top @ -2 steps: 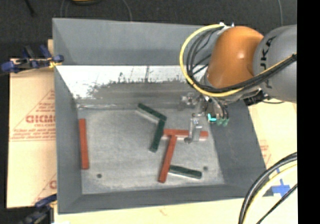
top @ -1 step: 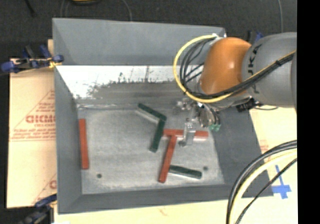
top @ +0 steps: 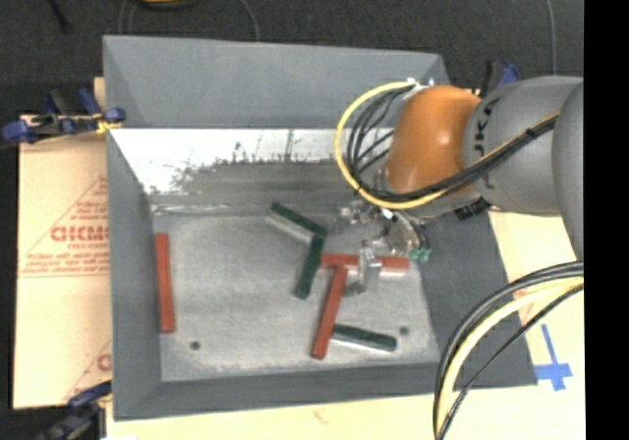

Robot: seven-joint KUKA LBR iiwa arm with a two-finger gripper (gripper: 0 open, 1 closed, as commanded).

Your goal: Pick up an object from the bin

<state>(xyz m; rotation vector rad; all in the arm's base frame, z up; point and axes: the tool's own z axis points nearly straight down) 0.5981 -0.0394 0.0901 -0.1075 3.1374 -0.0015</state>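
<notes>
My gripper (top: 373, 253) is low in the right middle of the bin, right over a short red bar (top: 341, 259) that lies crosswise; part of that bar is hidden under it. A longer red bar (top: 327, 315) runs from there down toward the front. A dark green bar (top: 311, 266) lies just to the left, and another green bar (top: 366, 338) lies near the front right.
A third green bar (top: 297, 220) lies toward the back middle, touching the upper end of the one beside the gripper. A long red bar (top: 163, 283) lies along the left wall. The arm's orange cover and cables hang over the back right corner.
</notes>
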